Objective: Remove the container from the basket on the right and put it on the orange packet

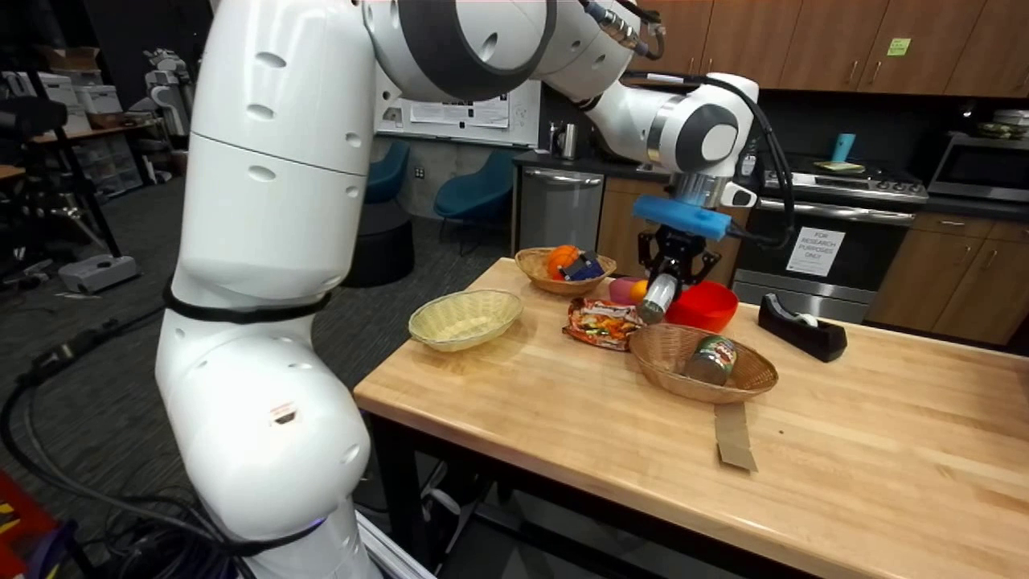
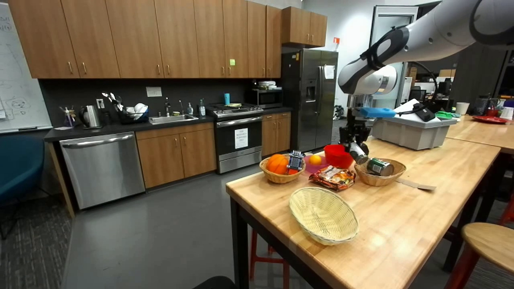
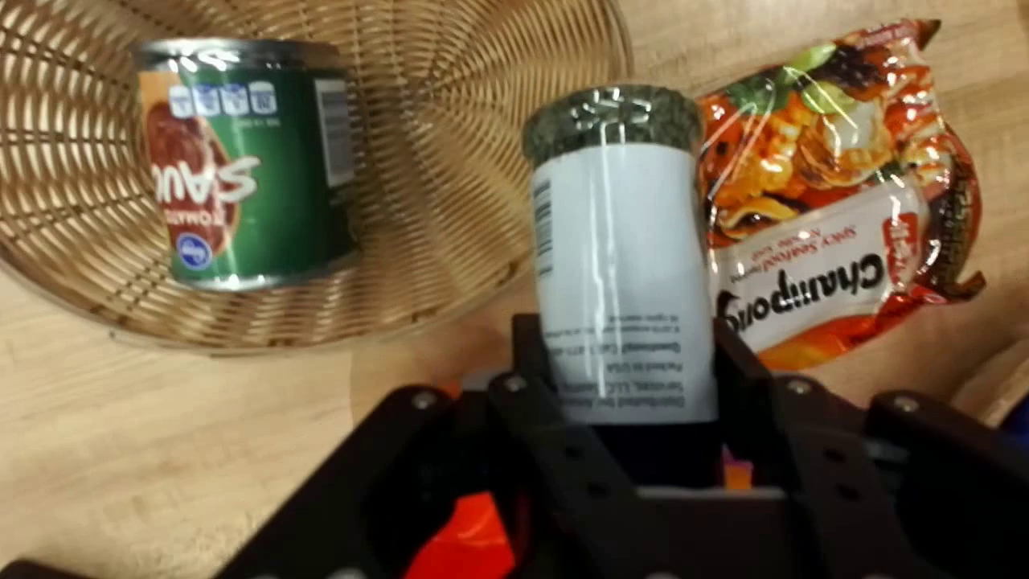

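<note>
Container (image 3: 623, 257) pinched by one end in the gripper (image 3: 627, 346), tilted, held up between basket (image 3: 450, 201) and orange packet (image 3: 836, 193), nearer the far edge of the table (image 1: 514, 394) than the near edge in an exterior view. Risks, judged: slip or twist, from the one-end hold; snag on the basket rim, if lowered too soon; roll-off onto the table, from a round body on uneven film. Hidden: gripped end, behind the fingers (image 3: 735, 358). Clearance over rim and packet: cannot tell. Contents: greenish, kind unclear.
</note>
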Controlling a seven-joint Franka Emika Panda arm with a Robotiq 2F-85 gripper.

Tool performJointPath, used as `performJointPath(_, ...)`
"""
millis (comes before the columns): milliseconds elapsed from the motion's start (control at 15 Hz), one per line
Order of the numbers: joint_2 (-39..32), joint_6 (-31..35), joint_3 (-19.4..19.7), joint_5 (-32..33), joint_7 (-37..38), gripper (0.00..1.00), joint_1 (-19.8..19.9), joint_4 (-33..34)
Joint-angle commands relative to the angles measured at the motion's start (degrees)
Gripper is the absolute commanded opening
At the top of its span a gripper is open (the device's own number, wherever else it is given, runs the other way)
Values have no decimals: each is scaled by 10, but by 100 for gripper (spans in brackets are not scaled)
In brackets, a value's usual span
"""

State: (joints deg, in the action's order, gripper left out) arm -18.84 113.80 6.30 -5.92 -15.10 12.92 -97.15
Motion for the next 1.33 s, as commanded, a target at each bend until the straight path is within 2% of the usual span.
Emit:
performJointPath(0, 7, -34, -4, 10, 19, 24, -15, 41)
performJointPath(133, 1, -41, -6, 10, 18, 24, -20, 61)
performJointPath(467, -2, -20, -8, -4, 2, 24, -15, 62)
performJointPath(800, 8, -50, 3, -3, 24, 24, -3, 30)
performJointPath(933, 10, -48, 5, -6, 21, 24, 2, 19)
performJointPath(1000, 14, -22, 8, -9, 8, 24, 9, -15)
performJointPath(1267, 7, -23, 8, -7, 4, 24, 12, -44)
